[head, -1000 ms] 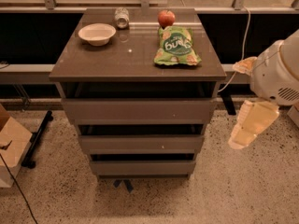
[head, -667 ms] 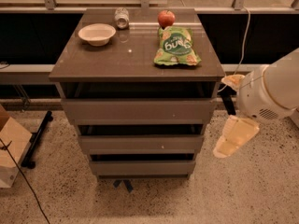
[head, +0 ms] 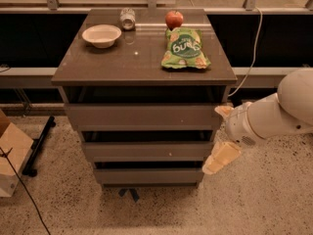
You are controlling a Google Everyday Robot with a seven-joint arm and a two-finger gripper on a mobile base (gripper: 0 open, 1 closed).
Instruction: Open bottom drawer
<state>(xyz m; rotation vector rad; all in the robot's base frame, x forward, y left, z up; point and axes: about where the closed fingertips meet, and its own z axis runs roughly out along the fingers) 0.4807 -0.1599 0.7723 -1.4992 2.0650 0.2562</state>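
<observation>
At the foot of the cabinet, the bottom drawer sat shut. Just beside its upper right corner hung the gripper, seemingly nearer the middle drawer; it was wide open. Catching that higher front could open the wrong drawer. Since a second earlier, the gripper had swung down toward the cabinet.

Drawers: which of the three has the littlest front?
The bottom drawer, the lowest: its front is shorter and narrower than the middle drawer or the top drawer. The gripper hangs above its right end.
</observation>
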